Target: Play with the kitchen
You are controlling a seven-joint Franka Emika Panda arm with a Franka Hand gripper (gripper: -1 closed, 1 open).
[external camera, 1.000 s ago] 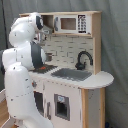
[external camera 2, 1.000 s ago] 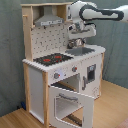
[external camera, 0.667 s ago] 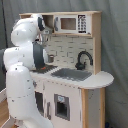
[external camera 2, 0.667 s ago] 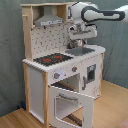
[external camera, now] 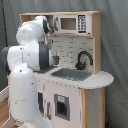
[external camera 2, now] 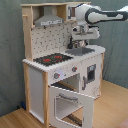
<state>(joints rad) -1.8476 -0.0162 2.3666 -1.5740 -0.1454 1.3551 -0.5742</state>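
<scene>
On a light wooden floor (external camera 2: 15, 117), before a grey curtain backdrop (external camera: 116, 40), stands the kitchen (external camera 2: 60, 65), a white and light-wood toy unit that fills the middle of both exterior views. Its oven door (external camera 2: 70, 102) hangs open toward the front in the second exterior view, hinged at the bottom; what the oven cavity holds cannot be told. The grey sink (external camera: 71, 74) is set into the white surface (external camera: 100, 79), with the black faucet (external camera: 83, 59) arching behind it; nothing can be made out in the basin. The black stovetop (external camera 2: 52, 59) lies to the second exterior view's left of the sink, under the hood (external camera 2: 49, 20). The small microwave (external camera: 70, 23) sits on the top shelf in the first exterior view. The white arm (external camera: 27, 75) fills the first exterior view's left. Compared with one second ago, its upper links stand further right, in front of the shelf edge. The claw (external camera 2: 80, 41) hangs above the sink; whether its fingers are apart or together cannot be told.
</scene>
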